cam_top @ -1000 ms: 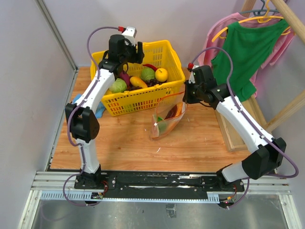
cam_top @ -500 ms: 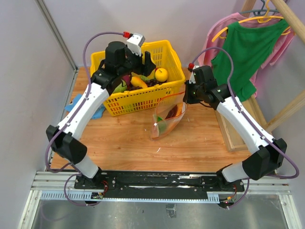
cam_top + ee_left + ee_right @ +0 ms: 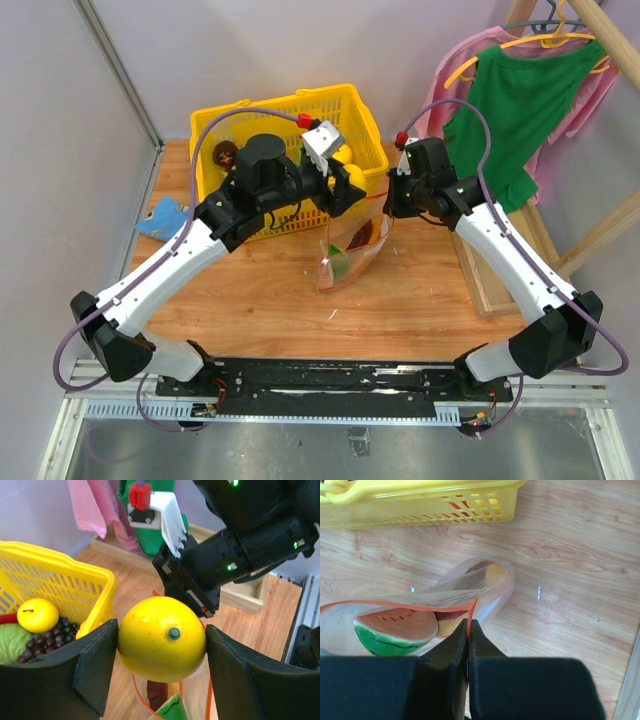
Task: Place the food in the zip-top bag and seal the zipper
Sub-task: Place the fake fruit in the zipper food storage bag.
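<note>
My left gripper (image 3: 161,645) is shut on a yellow oval fruit (image 3: 161,637), one finger on each side. It hangs right over the open mouth of the zip-top bag (image 3: 350,252). The bag stands on the wooden table just in front of the basket. Inside it lie a red watermelon slice with green rind (image 3: 395,629) and a yellowish piece (image 3: 451,625). My right gripper (image 3: 470,625) is shut on the bag's rim, pinching the red-orange zipper (image 3: 395,603) and holding the mouth up. In the top view the right gripper (image 3: 390,205) sits at the bag's far right corner.
The yellow lattice basket (image 3: 290,215) stands behind the bag and holds a green cabbage (image 3: 10,642), a yellow round fruit (image 3: 37,615) and dark grapes (image 3: 50,637). A blue cloth (image 3: 165,215) lies at left. A wooden rack with a green shirt (image 3: 520,110) stands at right.
My left arm has swung from above the basket to the right and forward, carrying the yellow fruit over the bag's mouth. The right arm has stayed still on the rim.
</note>
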Controlling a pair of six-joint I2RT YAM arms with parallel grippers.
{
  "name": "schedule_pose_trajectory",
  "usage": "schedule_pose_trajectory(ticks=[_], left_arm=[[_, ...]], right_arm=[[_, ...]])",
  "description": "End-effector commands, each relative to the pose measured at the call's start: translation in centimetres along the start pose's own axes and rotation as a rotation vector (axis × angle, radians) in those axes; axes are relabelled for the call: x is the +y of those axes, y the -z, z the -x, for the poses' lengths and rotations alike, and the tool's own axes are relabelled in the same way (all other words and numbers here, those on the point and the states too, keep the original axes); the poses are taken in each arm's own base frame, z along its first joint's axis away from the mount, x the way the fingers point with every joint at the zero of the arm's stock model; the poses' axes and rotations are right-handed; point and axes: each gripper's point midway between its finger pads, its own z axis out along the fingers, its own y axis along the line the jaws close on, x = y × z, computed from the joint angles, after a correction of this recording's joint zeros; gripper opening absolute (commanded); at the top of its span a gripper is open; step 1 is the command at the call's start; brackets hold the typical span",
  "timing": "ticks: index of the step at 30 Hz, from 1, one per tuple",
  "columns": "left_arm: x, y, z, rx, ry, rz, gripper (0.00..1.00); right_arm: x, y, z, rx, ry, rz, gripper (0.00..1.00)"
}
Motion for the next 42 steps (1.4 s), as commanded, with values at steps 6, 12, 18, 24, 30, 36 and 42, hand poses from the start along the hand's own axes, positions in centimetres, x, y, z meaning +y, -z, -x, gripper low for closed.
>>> schedule_pose_trajectory(ticks=[6, 12, 18, 24, 30, 36, 42], left_arm=[[-2.1, -1.9, -3.1, 0.07, -0.064, -0.028, 0.08], [-2.1, -2.9, -5.8, 0.131, -0.033, 0.028, 0.1], [-0.7, -3.3, -8.4, 0.19, -0.008, 0.151, 0.18], [-0.5, -4.0, -10.5, 0.234, 0.009, 0.171, 0.35], [-0.1, -3.9, -11.4, 0.255, 0.015, 0.2, 0.56], [0.1, -3.7, -12.2, 0.283, -0.001, 0.21, 0.62], [0.0, -3.3, -13.3, 0.32, -0.029, 0.201, 0.69]], right_arm=[[-0.3, 0.6, 0.3, -0.017, -0.024, -0.001, 0.02], [-0.5, 0.4, 0.3, -0.014, -0.022, -0.007, 0.02], [-0.5, 0.2, 0.3, -0.011, -0.019, -0.011, 0.02], [-0.5, 0.0, 0.4, -0.009, -0.018, -0.01, 0.02], [-0.5, -0.1, 0.5, -0.006, -0.018, -0.011, 0.03], [-0.5, -0.2, 0.5, -0.005, -0.016, -0.012, 0.03], [-0.5, -0.2, 0.6, -0.006, -0.015, -0.012, 0.04]])
